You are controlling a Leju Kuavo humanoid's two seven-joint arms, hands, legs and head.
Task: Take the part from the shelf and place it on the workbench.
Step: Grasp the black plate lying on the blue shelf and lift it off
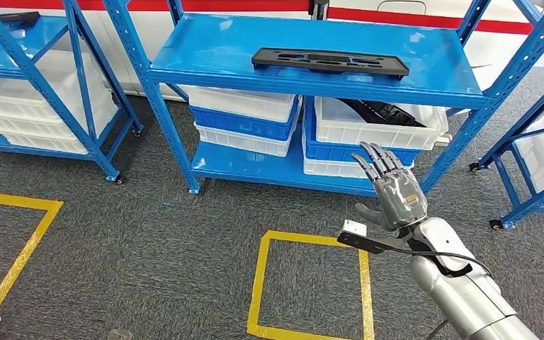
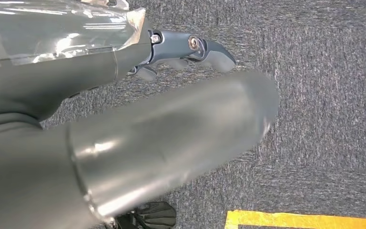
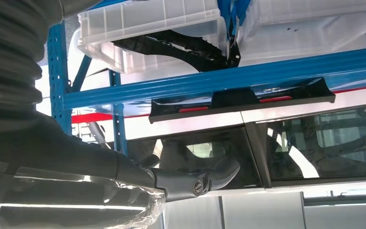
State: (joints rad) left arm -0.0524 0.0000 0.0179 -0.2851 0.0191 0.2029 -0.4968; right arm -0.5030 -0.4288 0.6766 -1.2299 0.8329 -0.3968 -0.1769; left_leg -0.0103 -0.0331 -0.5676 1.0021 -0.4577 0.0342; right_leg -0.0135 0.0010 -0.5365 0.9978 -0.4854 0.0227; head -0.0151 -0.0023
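The right hand [image 1: 394, 190] was raised before the blue shelf [image 1: 425, 60], fingers spread apart, nothing held. The black part [image 1: 329, 60] lay flat on the top shelf, untouched. The left hand's [image 2: 181, 55] spread could not be told.

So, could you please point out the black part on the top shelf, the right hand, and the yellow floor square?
black part [image 1: 329, 61], head view, middle of its top face.
right hand [image 1: 397, 191], head view, back of the hand.
yellow floor square [image 1: 257, 287], head view, its left tape line.
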